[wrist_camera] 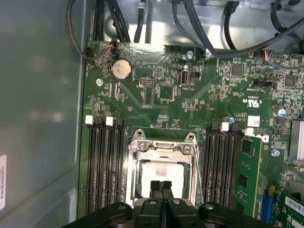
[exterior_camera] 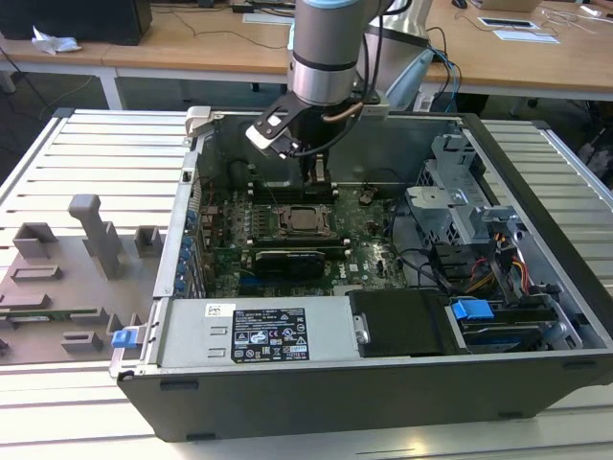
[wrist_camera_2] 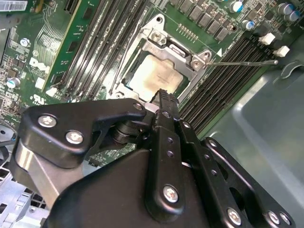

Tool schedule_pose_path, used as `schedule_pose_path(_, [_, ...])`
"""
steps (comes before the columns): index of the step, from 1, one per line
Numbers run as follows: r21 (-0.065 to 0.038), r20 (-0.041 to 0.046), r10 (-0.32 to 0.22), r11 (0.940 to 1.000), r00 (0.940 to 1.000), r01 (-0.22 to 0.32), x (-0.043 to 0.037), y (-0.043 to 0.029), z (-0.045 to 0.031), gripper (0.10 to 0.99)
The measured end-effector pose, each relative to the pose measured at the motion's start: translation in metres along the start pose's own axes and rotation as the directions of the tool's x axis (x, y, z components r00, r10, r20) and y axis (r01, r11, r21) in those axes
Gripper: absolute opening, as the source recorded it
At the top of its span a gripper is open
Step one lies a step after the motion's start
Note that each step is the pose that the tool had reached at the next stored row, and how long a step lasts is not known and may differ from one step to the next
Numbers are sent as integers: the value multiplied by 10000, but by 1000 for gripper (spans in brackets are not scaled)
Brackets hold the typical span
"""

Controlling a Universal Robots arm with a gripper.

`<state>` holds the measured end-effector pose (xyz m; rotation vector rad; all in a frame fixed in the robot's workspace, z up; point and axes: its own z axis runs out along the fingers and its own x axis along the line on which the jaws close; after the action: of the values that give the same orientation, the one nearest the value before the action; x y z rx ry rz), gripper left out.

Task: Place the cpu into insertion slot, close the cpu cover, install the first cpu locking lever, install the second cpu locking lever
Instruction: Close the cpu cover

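Note:
The cpu (wrist_camera_2: 159, 76), a pale silvery square, lies in the insertion slot (exterior_camera: 303, 220) on the green motherboard. The cpu cover (wrist_camera_2: 164, 42), a metal frame, lies flat around the chip, which shows through its window in both wrist views (wrist_camera: 166, 172). A thin locking lever (wrist_camera_2: 242, 61) sticks out sideways from one corner of the socket over the memory slots. Another thin rod (wrist_camera_2: 124, 57) runs along the opposite side. My black gripper (wrist_camera: 161, 184) is shut with nothing between its fingers. Its tips hang just above the socket's near edge (wrist_camera_2: 164, 95).
Long black memory slots (wrist_camera: 102, 161) flank the socket on both sides. Cables (wrist_camera: 209, 42) hang over the board's far end. In the exterior view, a power supply (exterior_camera: 259, 331) and a drive cage (exterior_camera: 460, 206) fill the open case, and grey fixtures (exterior_camera: 86, 259) lie at its left.

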<state>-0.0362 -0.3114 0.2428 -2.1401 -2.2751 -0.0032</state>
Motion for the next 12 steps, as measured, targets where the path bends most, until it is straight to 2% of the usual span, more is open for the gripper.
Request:
schedule_pose_path(4, [0,0,0,10000,10000,0,2,-44,16,106])
schedule_pose_path(12, [0,0,0,10000,10000,0,4,-76,55,106])
